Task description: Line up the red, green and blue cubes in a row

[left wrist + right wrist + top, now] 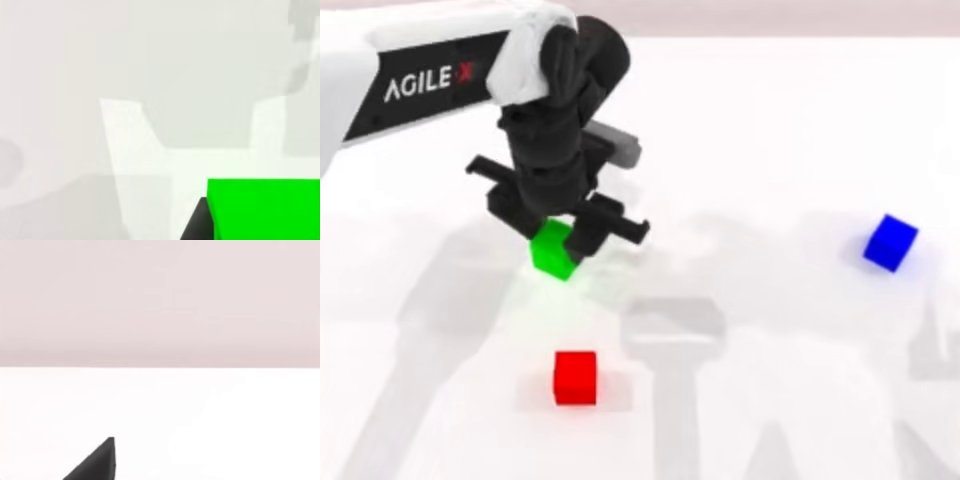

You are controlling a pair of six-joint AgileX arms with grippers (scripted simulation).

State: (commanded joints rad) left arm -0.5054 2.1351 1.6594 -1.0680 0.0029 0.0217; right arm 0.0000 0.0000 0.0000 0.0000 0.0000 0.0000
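Observation:
My left gripper (560, 238) hangs over the table's left middle, shut on the green cube (552, 256), which sits tilted between the two black fingers. In the left wrist view the green cube (265, 210) fills the near corner, pressed against one dark fingertip (200, 222). The red cube (575, 377) lies on the table in front of the gripper, apart from it. The blue cube (891, 242) rests far off at the right. My right arm is out of the top view; its wrist view shows only one black fingertip (100, 462) over the bare table.
The white AgileX forearm (420, 80) reaches in from the top left corner. Grey arm shadows (675, 330) fall across the white table (770, 150) between the cubes.

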